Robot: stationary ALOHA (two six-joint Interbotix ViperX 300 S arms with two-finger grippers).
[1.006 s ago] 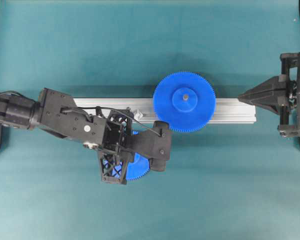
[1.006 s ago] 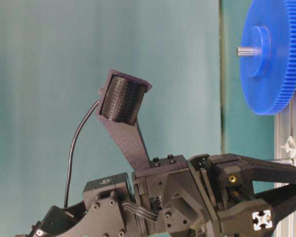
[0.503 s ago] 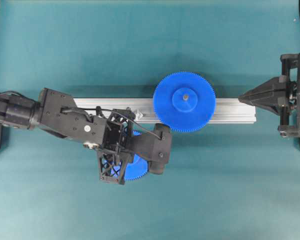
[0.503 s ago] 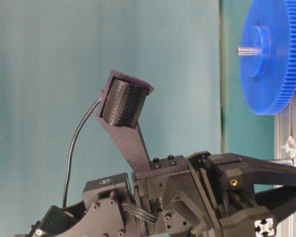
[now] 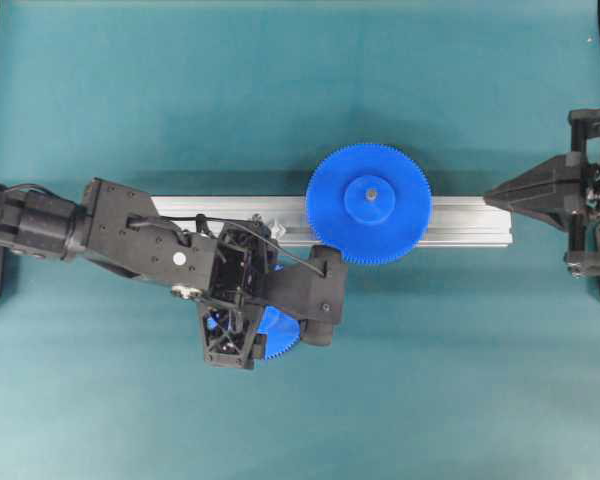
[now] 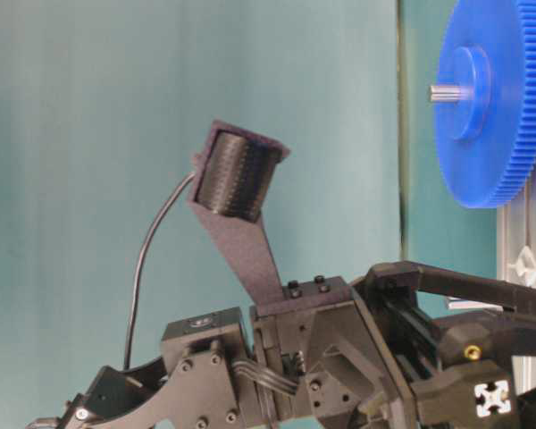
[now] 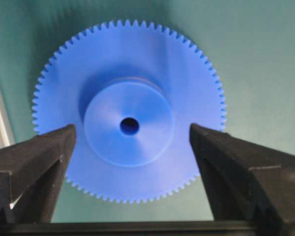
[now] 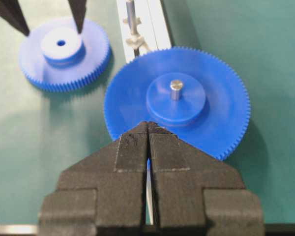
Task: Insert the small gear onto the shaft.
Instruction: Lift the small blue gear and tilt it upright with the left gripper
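Small gear (image 7: 129, 118), round blue plastic with tiny teeth and smooth raised middle, flat on soft green mat (image 5: 430, 380) beside metal rail (image 5: 460, 222). Left gripper (image 7: 130, 147) wide open above it, not touching. Right gripper (image 8: 148, 142) shut.

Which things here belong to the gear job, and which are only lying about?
Belongs to the job:
- small gear, flat on the mat below the open left gripper fingers
- shaft on the rail

Only there:
- larger gear on its pin
- aluminium rail
- right gripper, shut, empty
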